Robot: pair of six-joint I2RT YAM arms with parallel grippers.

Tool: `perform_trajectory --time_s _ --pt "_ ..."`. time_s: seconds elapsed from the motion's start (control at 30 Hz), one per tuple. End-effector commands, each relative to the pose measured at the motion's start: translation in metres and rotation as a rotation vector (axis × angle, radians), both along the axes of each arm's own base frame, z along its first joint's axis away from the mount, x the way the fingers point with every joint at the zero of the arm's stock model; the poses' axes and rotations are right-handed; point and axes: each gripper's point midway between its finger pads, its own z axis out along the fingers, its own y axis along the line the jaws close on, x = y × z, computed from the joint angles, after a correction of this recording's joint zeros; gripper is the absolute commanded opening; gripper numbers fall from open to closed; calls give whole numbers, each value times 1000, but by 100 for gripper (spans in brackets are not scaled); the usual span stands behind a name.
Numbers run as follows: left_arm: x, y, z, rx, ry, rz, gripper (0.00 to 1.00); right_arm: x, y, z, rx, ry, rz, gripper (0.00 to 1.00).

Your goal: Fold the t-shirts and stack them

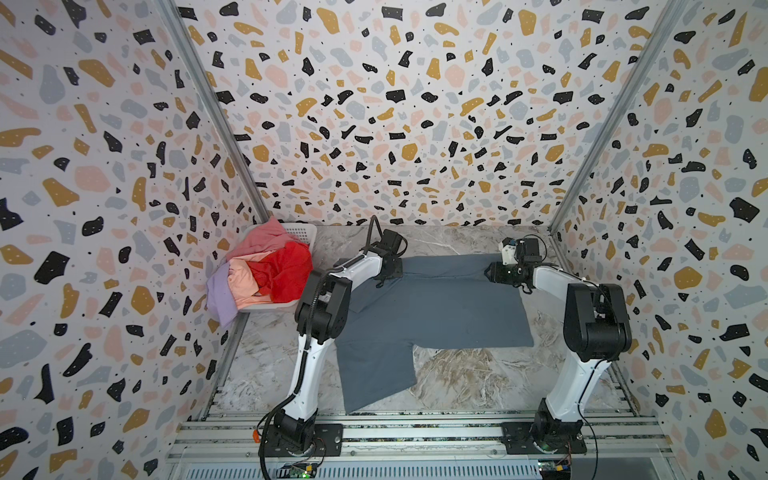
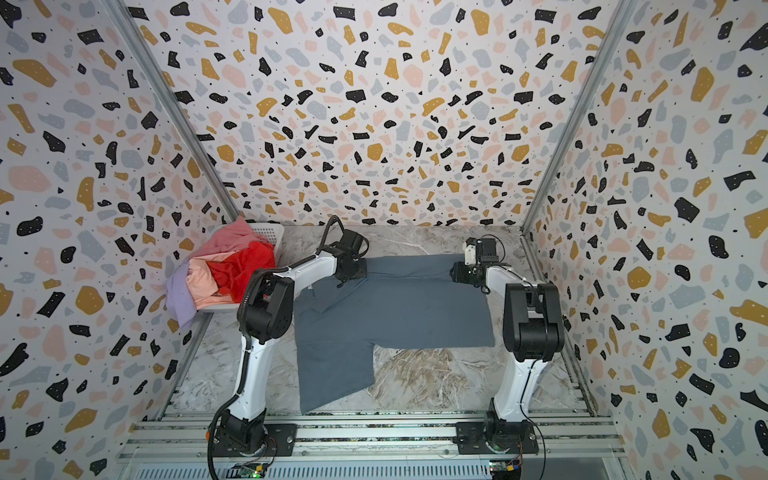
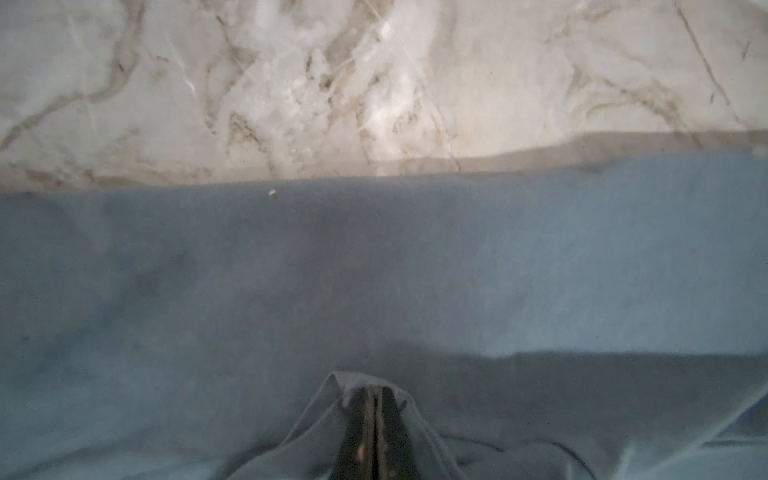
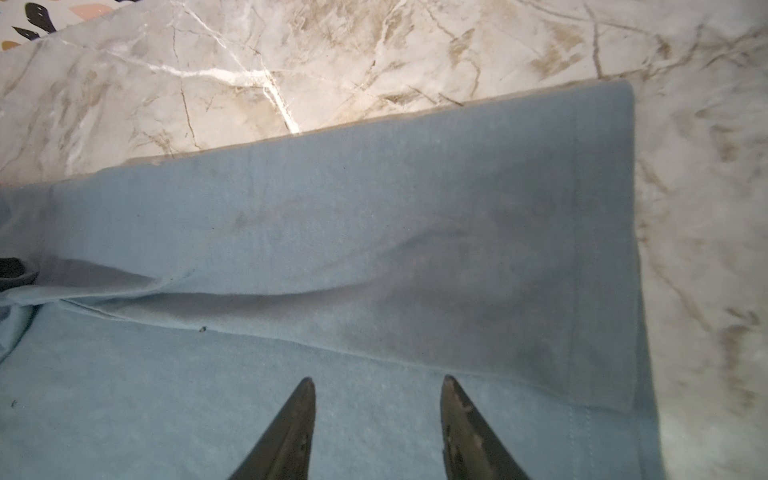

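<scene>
A slate grey-blue t-shirt [image 1: 436, 307] [image 2: 395, 307] lies spread on the marble table, its far strip [image 4: 374, 232] folded back over the body. My left gripper [image 1: 390, 270] [image 3: 375, 390] sits at the far left end of that strip, shut on a raised pinch of the grey-blue cloth. My right gripper [image 1: 492, 272] [image 4: 376, 380] hovers at the far right end, open, with only flat cloth showing between its fingers. Red [image 1: 286, 266], pink [image 1: 266, 237], peach [image 1: 243, 278] and lavender [image 1: 218, 295] t-shirts are heaped in the basket.
The white perforated basket [image 1: 301, 230] stands at the far left corner against the patterned wall. Bare marble [image 1: 457, 374] shows in front of the shirt. Metal rails [image 1: 415, 432] with both arm bases run along the near edge.
</scene>
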Motion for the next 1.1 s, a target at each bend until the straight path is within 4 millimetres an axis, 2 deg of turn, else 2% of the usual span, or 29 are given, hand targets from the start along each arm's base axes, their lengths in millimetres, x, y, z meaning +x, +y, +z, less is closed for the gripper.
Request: perform_trajectory --time_s 0.0,0.2,0.37,0.43,0.5,0.57,0.63,0.77,0.87,1.07 --pt "-10 1 39 4 -56 -14 0 4 -2 2 -8 1 6 49" --pt "-51 -13 69 -52 -53 -103 0 3 -1 1 -2 -1 6 49" --pt "-108 -26 77 -100 63 -268 1 -1 -1 -2 0 4 0 49" --pt "-140 -30 73 -138 158 -370 20 -3 -2 -5 0 10 -3 49" --pt "-154 -21 71 -107 189 -395 30 -5 -2 -5 -1 12 -5 49" --pt "-151 -10 75 -67 144 -360 41 -6 -2 -5 2 15 -7 49" --pt "-141 -4 79 -64 109 -334 45 -7 -1 -4 6 14 -8 50" --pt "-110 8 78 -84 54 -245 46 -5 3 4 19 -7 -10 49" --pt "-88 17 68 -92 37 -182 46 0 5 11 29 -25 -15 50" --pt "-74 35 42 -68 48 -107 46 19 7 33 52 -89 -41 50"
